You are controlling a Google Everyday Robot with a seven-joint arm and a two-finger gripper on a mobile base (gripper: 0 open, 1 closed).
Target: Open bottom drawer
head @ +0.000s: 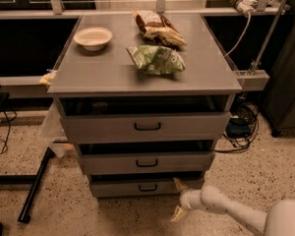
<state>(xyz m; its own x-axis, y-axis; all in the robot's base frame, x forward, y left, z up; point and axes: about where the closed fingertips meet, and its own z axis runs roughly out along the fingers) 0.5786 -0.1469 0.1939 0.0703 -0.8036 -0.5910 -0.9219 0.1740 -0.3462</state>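
Observation:
The bottom drawer (118, 187) is the lowest, narrowest grey front of the cabinet, with a small black loop handle (147, 187) at its centre. It stands slightly out, like the two fronts above it. My gripper (179, 198) is low at the drawer's right end, open, its pale fingers spread one above the other. The upper finger (179, 184) is at the drawer's right front corner. The gripper is to the right of the handle and holds nothing. The white arm (236, 211) comes in from the lower right.
On the grey cabinet top (103, 75) lie a white bowl (93, 37), a green bag (156, 59) and a brown snack bag (157, 27). A black pole (35, 186) lies on the speckled floor at left. Cables (242, 127) lie at right.

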